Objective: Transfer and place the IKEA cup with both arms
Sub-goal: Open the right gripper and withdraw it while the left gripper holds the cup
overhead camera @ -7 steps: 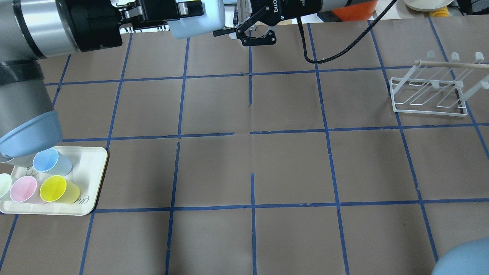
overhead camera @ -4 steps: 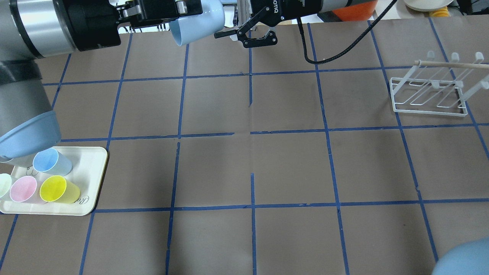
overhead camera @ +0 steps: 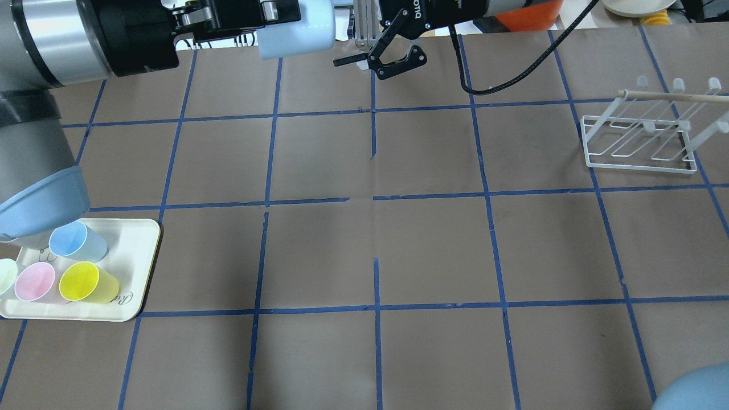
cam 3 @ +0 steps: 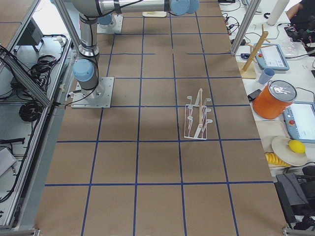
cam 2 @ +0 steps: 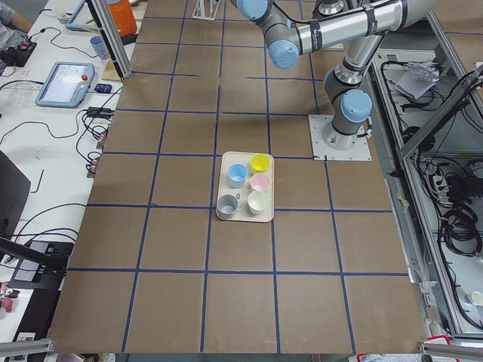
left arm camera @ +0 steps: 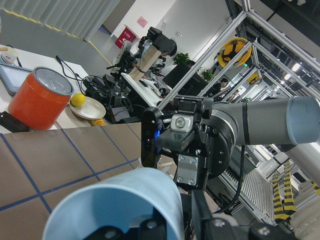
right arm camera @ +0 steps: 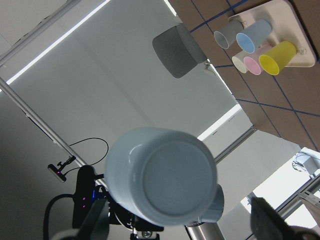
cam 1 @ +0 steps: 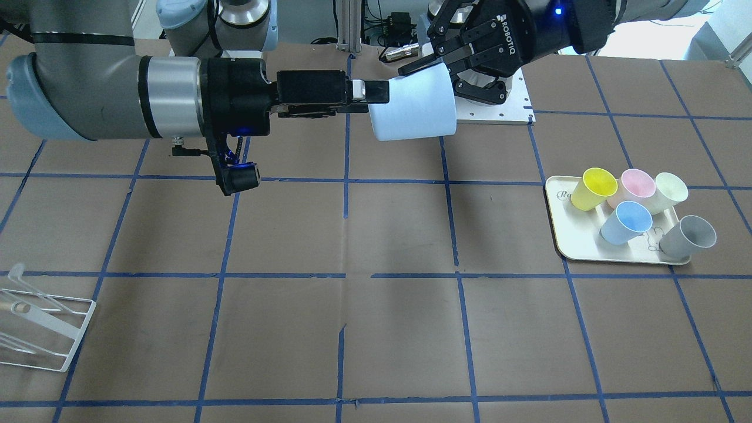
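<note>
My left gripper (overhead camera: 285, 14) is shut on the pale blue IKEA cup (overhead camera: 302, 31) and holds it on its side, high above the table's far edge. In the front view the left gripper (cam 1: 449, 73) grips the cup (cam 1: 411, 114) at its rim end. My right gripper (overhead camera: 364, 62) is open, its jaws wide apart, and faces the cup's base end from close by. In the front view the right gripper (cam 1: 376, 94) overlaps that end; I cannot tell if it touches. The right wrist view shows the cup's round base (right arm camera: 162, 175) dead ahead.
A cream tray (overhead camera: 139, 250) at the near left holds a second blue cup (overhead camera: 77, 240), a yellow cup (overhead camera: 85, 282), and pink, pale green and grey cups. A white wire rack (overhead camera: 638, 142) stands at the far right. An orange container (overhead camera: 527, 17) sits beyond the far edge.
The left gripper tipped the cup rim-down, then levelled it again. The open right gripper shifted slightly right and turned a little.
</note>
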Action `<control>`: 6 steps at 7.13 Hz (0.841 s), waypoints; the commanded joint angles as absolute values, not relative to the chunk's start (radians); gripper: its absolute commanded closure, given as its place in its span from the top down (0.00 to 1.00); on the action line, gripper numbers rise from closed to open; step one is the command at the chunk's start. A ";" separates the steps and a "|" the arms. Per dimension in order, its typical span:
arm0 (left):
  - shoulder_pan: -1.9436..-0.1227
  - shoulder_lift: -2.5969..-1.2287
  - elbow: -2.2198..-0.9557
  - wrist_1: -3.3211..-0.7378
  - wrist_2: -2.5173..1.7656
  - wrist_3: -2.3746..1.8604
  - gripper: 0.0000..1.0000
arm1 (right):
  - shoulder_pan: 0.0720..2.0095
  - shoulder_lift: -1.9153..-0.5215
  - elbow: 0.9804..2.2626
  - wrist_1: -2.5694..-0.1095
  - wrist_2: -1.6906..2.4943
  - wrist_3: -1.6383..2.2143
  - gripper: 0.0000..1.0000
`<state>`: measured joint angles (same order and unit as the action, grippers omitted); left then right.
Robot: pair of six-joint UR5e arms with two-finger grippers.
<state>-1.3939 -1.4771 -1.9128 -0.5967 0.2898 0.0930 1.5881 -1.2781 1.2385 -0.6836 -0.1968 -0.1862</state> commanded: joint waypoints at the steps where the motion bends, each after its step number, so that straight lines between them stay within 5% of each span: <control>1: -1.391 -1.473 -1.913 -0.597 0.291 0.077 0.00 | 1.480 -1.278 1.230 -0.683 -0.407 -0.176 1.00; 4: -1.312 -1.451 -1.908 -0.595 0.349 0.052 0.00 | 1.300 -1.282 1.221 -0.621 -0.742 -0.184 0.96; 6: -1.273 -1.422 -1.919 -0.656 0.467 0.051 0.00 | 1.295 -1.331 1.235 -0.926 -1.051 0.021 1.00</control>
